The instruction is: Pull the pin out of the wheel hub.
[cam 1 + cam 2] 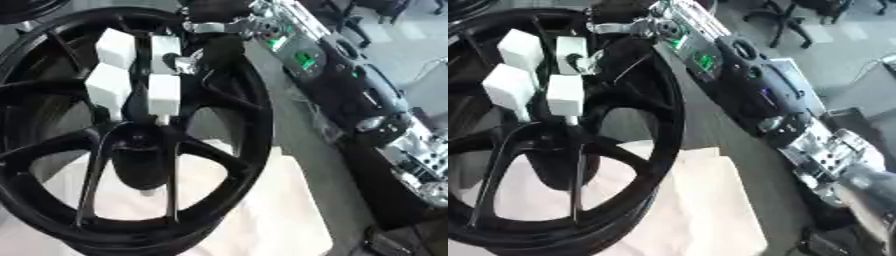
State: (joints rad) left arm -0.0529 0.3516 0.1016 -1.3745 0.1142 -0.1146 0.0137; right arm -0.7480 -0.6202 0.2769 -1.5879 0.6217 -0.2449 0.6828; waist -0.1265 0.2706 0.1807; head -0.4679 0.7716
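A black spoked wheel (pixel 229 107) fills the left of both views, its hub (pixel 140 157) low in the middle. My right hand (pixel 164 95) reaches down over the hub from the top, with white blocks on stems bunched together just above it. A short pale pin (pixel 163 119) sticks out below the lowest block, pointing at the hub, and the fingers are not closed round it. The right arm (pixel 798 135) runs along the right side and bends in at the top. The left hand shows in no view.
A white sheet (pixel 280 220) lies under the wheel on the grey table (pixel 302 130). Another dark wheel rim (pixel 22 7) shows at the top left. Office chairs (pixel 785 20) stand on the floor at the top right.
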